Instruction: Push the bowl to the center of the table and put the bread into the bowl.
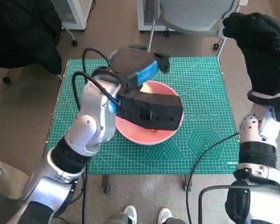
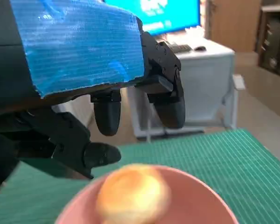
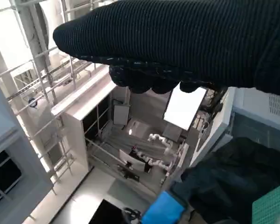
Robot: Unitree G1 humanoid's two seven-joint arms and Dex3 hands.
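A pink bowl (image 1: pixel 147 136) sits near the middle of the green mat (image 1: pixel 203 93), partly hidden under my left forearm. In the left wrist view a round golden bread (image 2: pixel 133 193) is dropping into the bowl (image 2: pixel 203 205). My left hand (image 1: pixel 136 66) hovers over the bowl's far side. Its black fingers (image 2: pixel 170 100) hang apart above the bread and hold nothing. My right hand (image 1: pixel 259 46), in its black glove (image 3: pixel 177 42), is raised beyond the table's far right corner, away from the bowl and holding nothing.
A grey chair (image 1: pixel 196 14) stands behind the table. A dark garment (image 1: pixel 23 32) lies at the far left. A person's white shoes (image 1: pixel 147 215) show at the table's near edge. Black cables (image 1: pixel 79 88) loop over my left arm.
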